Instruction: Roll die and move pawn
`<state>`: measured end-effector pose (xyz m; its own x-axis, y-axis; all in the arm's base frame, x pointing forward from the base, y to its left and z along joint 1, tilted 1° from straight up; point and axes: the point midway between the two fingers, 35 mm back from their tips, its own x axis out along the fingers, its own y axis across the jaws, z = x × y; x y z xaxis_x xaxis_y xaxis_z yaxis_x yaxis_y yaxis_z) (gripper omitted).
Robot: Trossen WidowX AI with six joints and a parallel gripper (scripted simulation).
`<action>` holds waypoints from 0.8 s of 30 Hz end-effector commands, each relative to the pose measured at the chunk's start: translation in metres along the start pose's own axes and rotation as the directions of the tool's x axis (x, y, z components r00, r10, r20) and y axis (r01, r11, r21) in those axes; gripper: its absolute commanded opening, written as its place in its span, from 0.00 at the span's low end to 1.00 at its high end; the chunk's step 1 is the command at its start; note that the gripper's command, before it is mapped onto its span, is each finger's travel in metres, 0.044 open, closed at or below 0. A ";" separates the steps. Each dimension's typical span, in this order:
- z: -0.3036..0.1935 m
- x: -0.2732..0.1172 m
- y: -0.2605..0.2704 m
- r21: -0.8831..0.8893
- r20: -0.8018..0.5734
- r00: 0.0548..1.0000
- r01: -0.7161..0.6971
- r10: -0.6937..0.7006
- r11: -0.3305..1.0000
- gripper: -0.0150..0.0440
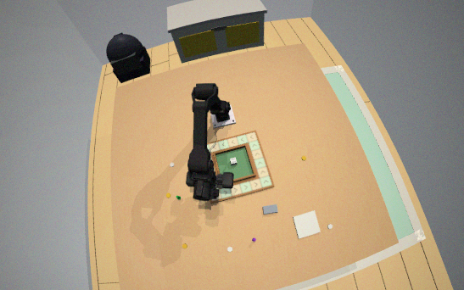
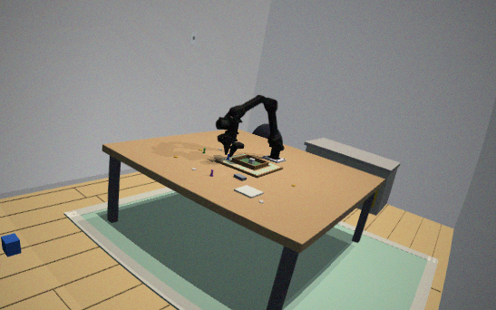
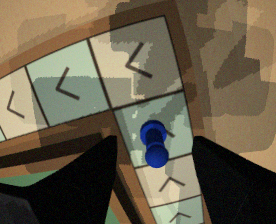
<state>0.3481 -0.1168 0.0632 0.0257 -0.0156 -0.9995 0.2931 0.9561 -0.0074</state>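
The blue pawn (image 2: 228, 157) (image 3: 154, 142) stands on a mint square beside a corner square of the board (image 1: 259, 163) (image 3: 71, 100). In the wrist view, arrows behind it point toward that corner; the top view has the pawn hidden under the arm. My gripper (image 3: 155, 144) is partly open, with one finger on each side of the pawn and a gap to both. The white die (image 1: 233, 161) (image 2: 252, 160) lies inside the tray (image 1: 243, 169) (image 3: 36, 181); its top pips are too small to read now.
A green pawn (image 1: 178, 197) (image 2: 204, 150) and a purple pawn (image 1: 254, 240) (image 2: 211, 172) stand off the board. A grey block (image 1: 270, 209) (image 2: 239, 177) and a white square slab (image 1: 306, 224) (image 2: 248, 191) lie beyond it. Several small yellow and white discs are scattered around.
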 end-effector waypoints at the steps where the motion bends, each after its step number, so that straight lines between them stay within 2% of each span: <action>1: -0.003 0.010 0.000 -0.003 -0.008 1.000 0.001 -0.001 1.000 0.59; 4: -0.003 0.013 0.000 -0.003 -0.008 1.000 0.001 -0.001 1.000 0.59; 10: -0.003 0.013 0.000 -0.003 -0.008 1.000 0.001 -0.001 1.000 0.33; 16: -0.003 0.013 0.000 -0.003 -0.008 1.000 0.001 -0.001 1.000 0.26; 20: -0.002 0.009 0.000 -0.003 -0.008 1.000 0.001 -0.001 1.000 0.25; 24: 0.001 -0.010 0.000 -0.003 -0.008 1.000 0.001 -0.001 1.000 0.25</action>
<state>0.3445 -0.1155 0.0575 0.0053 -0.0089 -0.9999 0.2925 0.9562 -0.0070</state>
